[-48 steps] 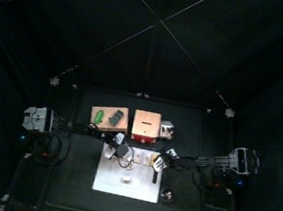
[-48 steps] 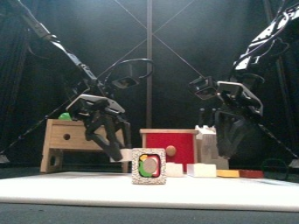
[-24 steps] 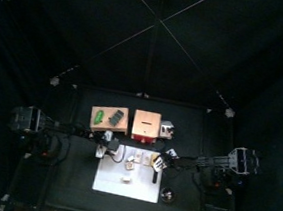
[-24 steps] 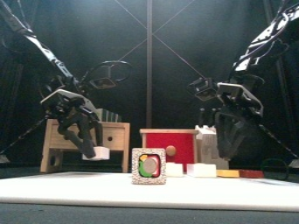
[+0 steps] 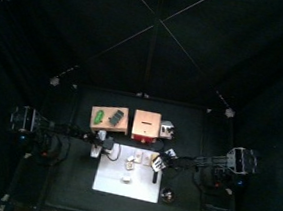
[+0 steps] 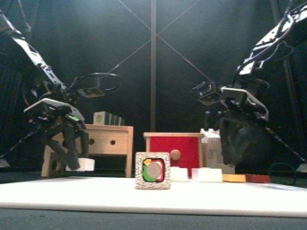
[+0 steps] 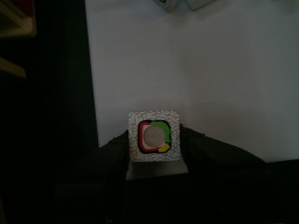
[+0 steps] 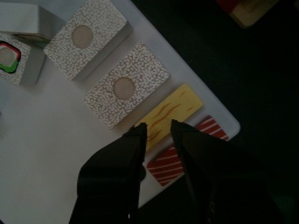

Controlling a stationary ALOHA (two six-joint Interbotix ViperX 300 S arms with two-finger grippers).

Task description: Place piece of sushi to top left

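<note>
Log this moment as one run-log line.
left claw: holding another sushi piece, beside wooden cabinet | sushi piece: upright on white mat, free | right claw: open, empty

several sushi pcs (1 upright)

You see the piece of sushi standing upright on its edge on the white mat, its cut face turned toward the front of the table. It is a squarish roll slice with a pale speckled rice border around a filling of green, red and a cream oval centre. From above it sits near the middle of the mat, slightly toward the near edge. In the left wrist view another piece is held between the fingers.
</note>
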